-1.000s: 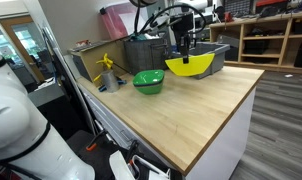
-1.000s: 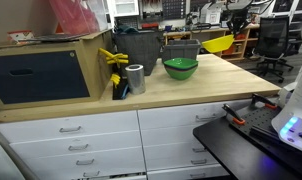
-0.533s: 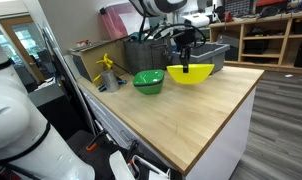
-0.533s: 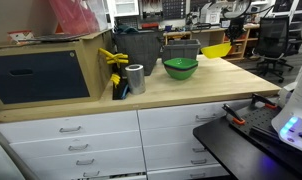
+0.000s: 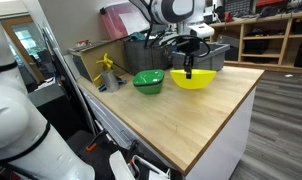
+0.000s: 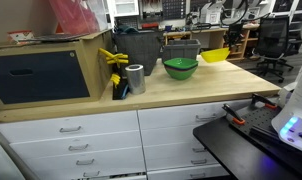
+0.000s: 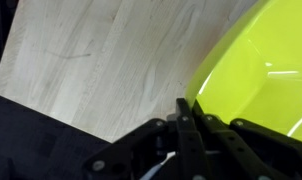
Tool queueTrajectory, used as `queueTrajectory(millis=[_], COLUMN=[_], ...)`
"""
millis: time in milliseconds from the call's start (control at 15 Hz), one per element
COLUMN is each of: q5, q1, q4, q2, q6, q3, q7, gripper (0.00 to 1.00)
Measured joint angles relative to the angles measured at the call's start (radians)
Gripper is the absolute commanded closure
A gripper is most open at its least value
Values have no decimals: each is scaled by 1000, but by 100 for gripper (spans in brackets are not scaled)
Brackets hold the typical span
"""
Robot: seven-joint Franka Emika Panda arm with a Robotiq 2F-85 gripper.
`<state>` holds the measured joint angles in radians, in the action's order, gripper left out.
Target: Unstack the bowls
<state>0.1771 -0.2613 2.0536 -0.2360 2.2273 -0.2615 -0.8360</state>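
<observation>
- Wrist view, nearest: the black two-finger tool (image 7: 186, 125) stands narrow, pinched on the rim of the glossy yellow plastic bowl (image 7: 256, 70) with its curved edge. Bare wood shows beneath.
- As I judge it, the step in hand is letting go of this bowl, which still hangs tilted above the pale wooden counter (image 5: 191, 125).
- To do it well, once the bowl is down, open only enough to clear the rim, then rise straight up. The light, slick plastic could skid or tip if a finger catches the wall.
- Keep any sideways drift away from the glossy green plastic bowl (image 5: 148, 81), just beside the yellow one (image 5: 203, 80) with a slim gap.
- Only an exterior view shows that gap, with the tool (image 5: 188, 72) at the yellow rim. The wrist view misses the green bowl altogether.
- The low side-on exterior view shows the yellow bowl (image 6: 215, 55) far along the counter and the grey rectangular bin (image 6: 181, 47) behind the green bowl.
- Whether another bowl nests inside the green one, I cannot tell.
</observation>
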Motion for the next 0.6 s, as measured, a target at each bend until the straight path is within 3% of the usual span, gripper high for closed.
queueTrajectory(millis=[600], q5=[10], q1=[-33], q4=[-127], q2=[-143], q6=[0], q3=[-10], q7=[99], gripper=[99])
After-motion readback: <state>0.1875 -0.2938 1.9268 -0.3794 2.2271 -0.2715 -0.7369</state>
